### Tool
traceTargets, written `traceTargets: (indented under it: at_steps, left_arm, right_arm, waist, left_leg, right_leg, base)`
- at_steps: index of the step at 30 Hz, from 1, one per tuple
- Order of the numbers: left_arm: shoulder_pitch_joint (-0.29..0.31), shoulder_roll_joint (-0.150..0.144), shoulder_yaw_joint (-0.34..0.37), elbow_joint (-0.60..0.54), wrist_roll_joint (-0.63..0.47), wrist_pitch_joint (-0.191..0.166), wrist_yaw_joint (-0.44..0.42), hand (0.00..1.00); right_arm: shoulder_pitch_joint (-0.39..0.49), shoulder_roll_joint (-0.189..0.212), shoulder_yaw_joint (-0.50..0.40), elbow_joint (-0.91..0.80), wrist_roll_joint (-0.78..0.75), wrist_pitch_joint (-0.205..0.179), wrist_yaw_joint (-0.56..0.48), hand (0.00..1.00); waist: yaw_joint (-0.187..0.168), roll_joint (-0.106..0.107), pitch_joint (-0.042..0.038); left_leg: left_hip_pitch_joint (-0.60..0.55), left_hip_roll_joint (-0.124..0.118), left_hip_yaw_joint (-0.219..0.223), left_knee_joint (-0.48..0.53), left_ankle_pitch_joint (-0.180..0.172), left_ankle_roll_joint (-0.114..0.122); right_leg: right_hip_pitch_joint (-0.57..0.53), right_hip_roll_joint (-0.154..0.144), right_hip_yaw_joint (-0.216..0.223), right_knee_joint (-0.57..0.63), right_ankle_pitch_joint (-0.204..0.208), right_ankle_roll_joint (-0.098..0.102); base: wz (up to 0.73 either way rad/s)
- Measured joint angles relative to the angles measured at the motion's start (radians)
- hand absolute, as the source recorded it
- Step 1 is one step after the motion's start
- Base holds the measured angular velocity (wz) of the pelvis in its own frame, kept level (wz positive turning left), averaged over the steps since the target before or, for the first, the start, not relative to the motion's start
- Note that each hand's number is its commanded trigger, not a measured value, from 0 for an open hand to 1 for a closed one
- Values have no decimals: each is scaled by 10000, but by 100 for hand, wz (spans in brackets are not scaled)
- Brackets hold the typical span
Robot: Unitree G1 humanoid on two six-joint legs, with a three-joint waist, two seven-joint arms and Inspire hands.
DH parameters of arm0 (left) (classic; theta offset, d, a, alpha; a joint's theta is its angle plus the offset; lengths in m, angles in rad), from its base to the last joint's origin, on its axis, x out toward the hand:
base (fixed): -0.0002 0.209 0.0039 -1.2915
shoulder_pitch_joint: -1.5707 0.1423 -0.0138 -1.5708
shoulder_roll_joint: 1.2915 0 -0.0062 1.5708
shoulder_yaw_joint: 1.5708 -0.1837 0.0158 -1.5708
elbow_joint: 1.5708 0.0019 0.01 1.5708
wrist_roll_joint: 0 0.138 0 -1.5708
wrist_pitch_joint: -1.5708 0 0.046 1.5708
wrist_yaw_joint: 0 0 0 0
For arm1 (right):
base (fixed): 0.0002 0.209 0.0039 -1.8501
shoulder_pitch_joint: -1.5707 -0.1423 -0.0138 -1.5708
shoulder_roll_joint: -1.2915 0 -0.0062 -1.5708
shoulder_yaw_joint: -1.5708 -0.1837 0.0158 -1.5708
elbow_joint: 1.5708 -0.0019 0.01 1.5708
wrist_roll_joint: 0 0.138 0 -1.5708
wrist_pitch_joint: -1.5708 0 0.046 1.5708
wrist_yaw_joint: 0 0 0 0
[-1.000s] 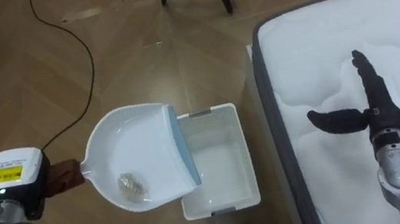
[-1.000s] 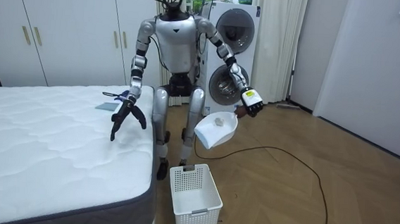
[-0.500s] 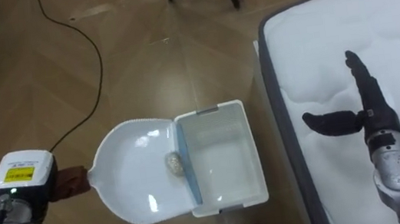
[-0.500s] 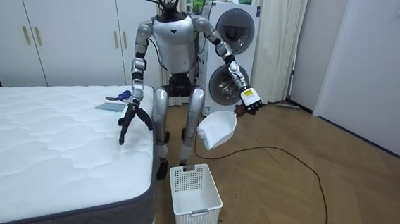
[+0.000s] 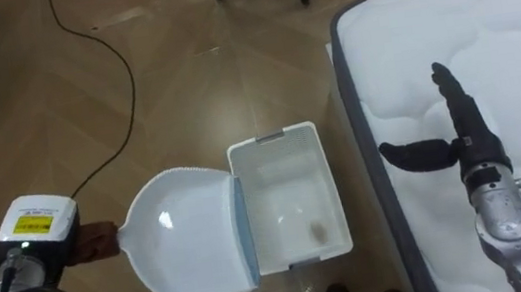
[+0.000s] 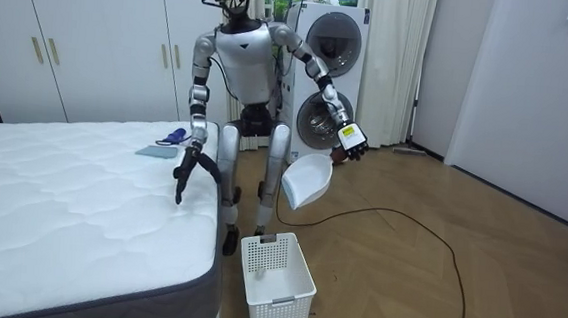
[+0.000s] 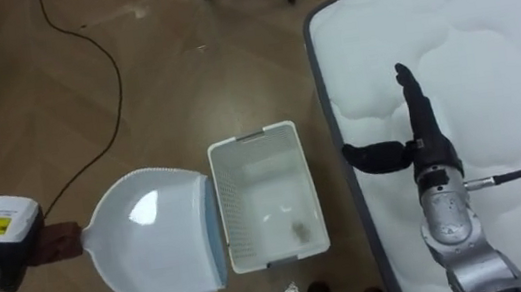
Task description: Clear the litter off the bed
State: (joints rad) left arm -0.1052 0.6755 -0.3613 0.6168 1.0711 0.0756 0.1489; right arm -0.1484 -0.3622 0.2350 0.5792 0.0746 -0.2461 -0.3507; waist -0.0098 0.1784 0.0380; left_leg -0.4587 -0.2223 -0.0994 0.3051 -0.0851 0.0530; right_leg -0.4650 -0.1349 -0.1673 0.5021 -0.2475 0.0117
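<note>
A cable point(image 5: 115, 95) crossed the floor, far left. The left hand point(image 5: 38, 231) gripped a dustpan point(image 5: 192, 238) tipped against the basket point(image 5: 274, 138), a scrap point(image 5: 318, 230) inside. The right hand point(image 5: 462, 143), fingers straight, hovered over the bare white bed point(image 5: 492, 25).

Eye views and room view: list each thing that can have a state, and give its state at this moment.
dustpan: held in the air, tipped at the basket's rim, empty.
basket: upright on the floor, a scrap inside.
left hand: shut on the dustpan's handle.
right hand: open, above the mattress.
washing machine doors: shut.
</note>
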Motion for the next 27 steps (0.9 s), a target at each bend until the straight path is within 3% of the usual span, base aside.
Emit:
traceTargets:
  at_steps: [4, 8, 12, 21, 27]
  left_arm:
    - [189, 19, 1, 0, -2, -1, -183, 100]
    - [212, 19, 2, -8, -2, 0, -303, 100]
    - [232, 18, 1, -20, -10, 0, -324, 100]
    - [381, 18, 23, -33, -27, -14, -304, 100]
    - [384, 5, 136, -114, -813, -171, 55, 100]
  right_arm:
    - [36, 2, 110, 37, -76, 54, -93, 0]
    - [45, 1, 106, 23, -75, 86, -105, 0]
    - [64, -7, 107, 17, -72, 91, -105, 0]
    - [176, -16, 88, 215, -61, 90, -196, 0]
    - [549, -76, 57, 171, 51, 87, -187, 0]
  waist:
    - [-132, 163, -8]
    - [-138, 166, -10]
    - [-144, 178, -18]
    - [-140, 224, -30]
    - [-137, 179, -49]
  left_leg:
    - [-104, 15, 223, 24, 14, 24]
    - [-186, 15, 324, 68, 27, 60]
    - [-182, 10, 391, 74, 67, 276]
    - [-155, -4, 441, 63, 195, 486]
    - [306, -6, 437, -56, 178, 455]
  right_leg:
    - [-200, -50, 32, 192, -7, 8]
    - [-385, -55, 176, 377, -11, 13]
    - [-467, -35, 299, 522, -64, 26]
    - [-545, -27, 451, 709, -77, 10]
    - [-129, -13, 523, 683, -89, -4]
  base:
    - [-6]
    - [-7]
    - [-3]
    - [0]
    - [-1]
